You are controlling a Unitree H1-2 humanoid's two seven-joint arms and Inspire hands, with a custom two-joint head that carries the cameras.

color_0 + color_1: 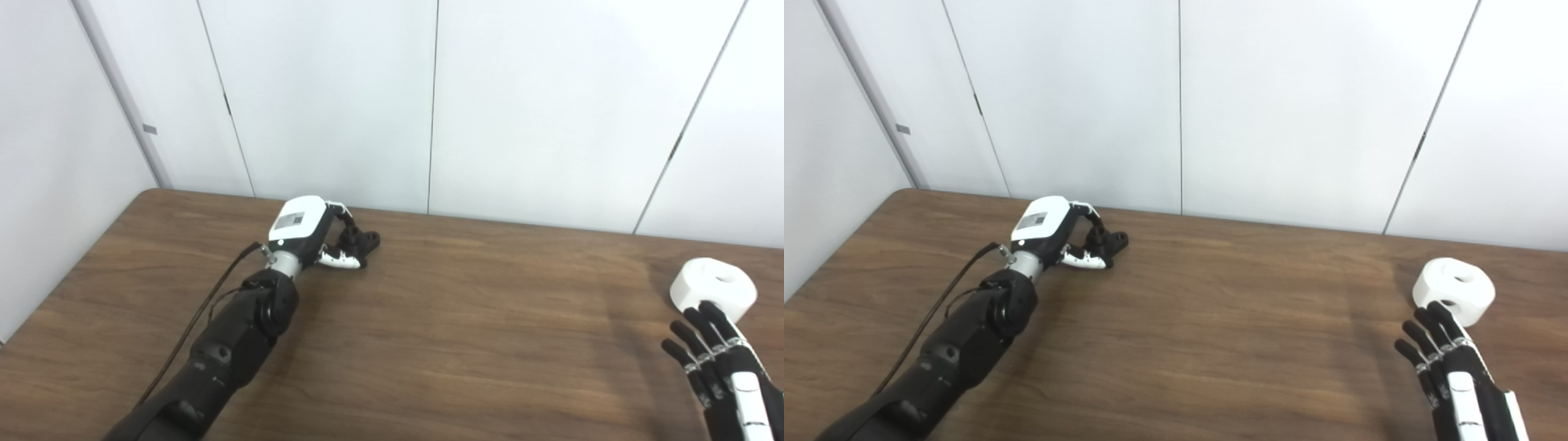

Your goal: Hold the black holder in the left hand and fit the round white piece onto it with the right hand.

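the right hand (pixel 719 361) sits nearest, low at the right edge, fingers stretched out straight and a little apart, holding nothing. its fingertips (pixel 1436 311) reach up to the near side of the round white piece (pixel 713 288); whether they touch it i cannot tell. the white piece lies flat on the wooden table (pixel 459 318), hole upward. far across the table, near the back wall (pixel 520 104), the left hand (pixel 315 233) is curled around the black holder (pixel 361 239), fingers over it and thumb under. the holder rests on the table, its far end sticking out past the fingers. the two pieces are well apart.
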